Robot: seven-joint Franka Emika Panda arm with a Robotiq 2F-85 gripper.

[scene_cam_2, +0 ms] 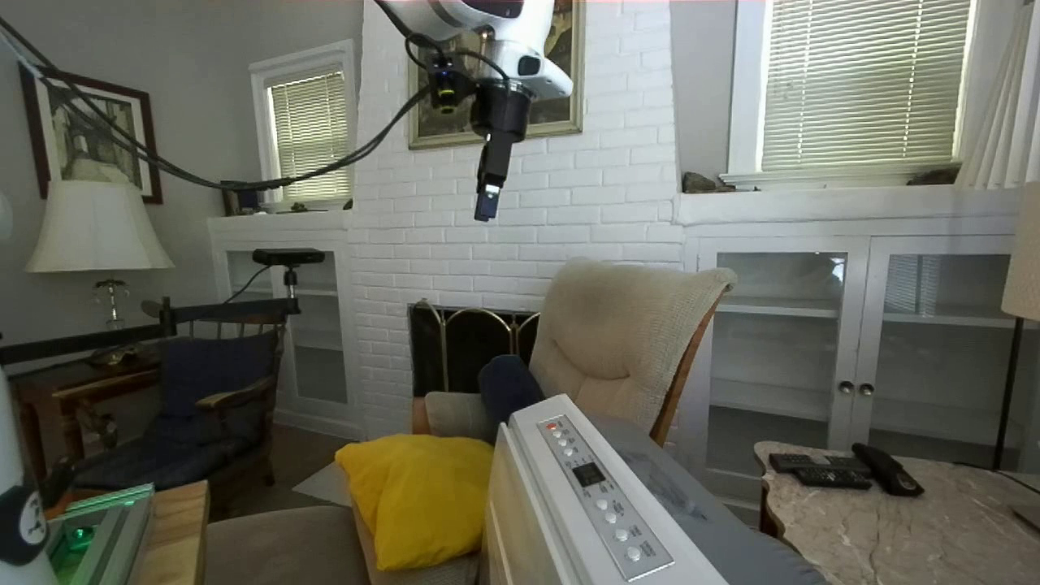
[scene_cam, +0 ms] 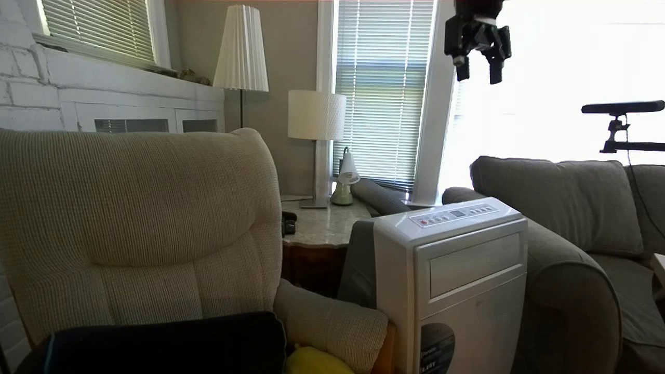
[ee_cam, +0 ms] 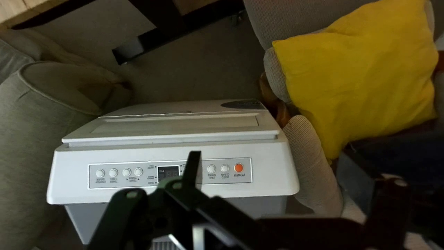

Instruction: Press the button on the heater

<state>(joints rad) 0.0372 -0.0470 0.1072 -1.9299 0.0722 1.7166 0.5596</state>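
Note:
The heater is a tall white boxy appliance [scene_cam: 470,291] with a sloped top and a grey control panel. In an exterior view its panel [scene_cam_2: 603,496] shows several buttons and a small display. In the wrist view the heater [ee_cam: 166,152] lies below the gripper, with the orange power button [ee_cam: 238,168] at the panel's right end. This button also shows in both exterior views [scene_cam: 423,222] [scene_cam_2: 552,426]. My gripper [scene_cam: 479,74] is open and empty, high above the heater and apart from it. In an exterior view it [scene_cam_2: 487,203] points down, seen edge-on. In the wrist view a finger covers part of the panel.
A beige armchair [scene_cam: 171,208] stands beside the heater, with a yellow pillow [scene_cam_2: 422,496] near it. A grey sofa [scene_cam: 566,208] is on the heater's opposite side. A marble-topped table [scene_cam_2: 918,520] with remotes and a phone stands behind. Cables [scene_cam_2: 268,180] hang from the arm.

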